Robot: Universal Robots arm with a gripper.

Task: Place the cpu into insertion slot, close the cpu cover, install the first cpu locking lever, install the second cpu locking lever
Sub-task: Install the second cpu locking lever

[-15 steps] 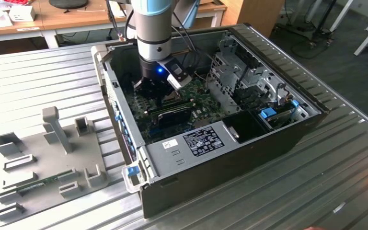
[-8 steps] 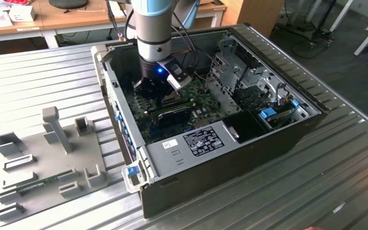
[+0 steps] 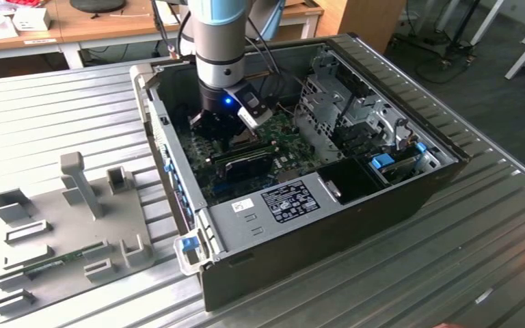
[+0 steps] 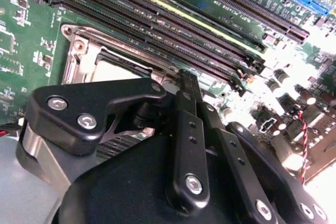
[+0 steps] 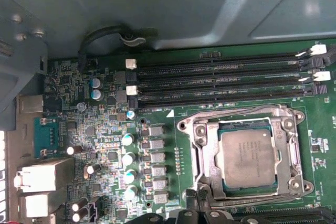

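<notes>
Silvery-beige, the cpu (image 5: 248, 159) sits flat in the insertion slot (image 5: 227, 129) on the green circuit board (image 5: 105, 129), seen in the first wrist view, with the cpu cover (image 5: 202, 153) lying down around it as a thin metal frame. 4 long black memory slots (image 5: 220, 83) run just beside the socket. In the exterior view the arm reaches down into the open computer case (image 3: 335, 232), and the gripper (image 3: 219, 130) hangs low over the board near the socket. In the second wrist view the black fingers (image 4: 189, 103) are drawn together with no gap between the tips, holding nothing, right at the edge of the socket frame
</notes>
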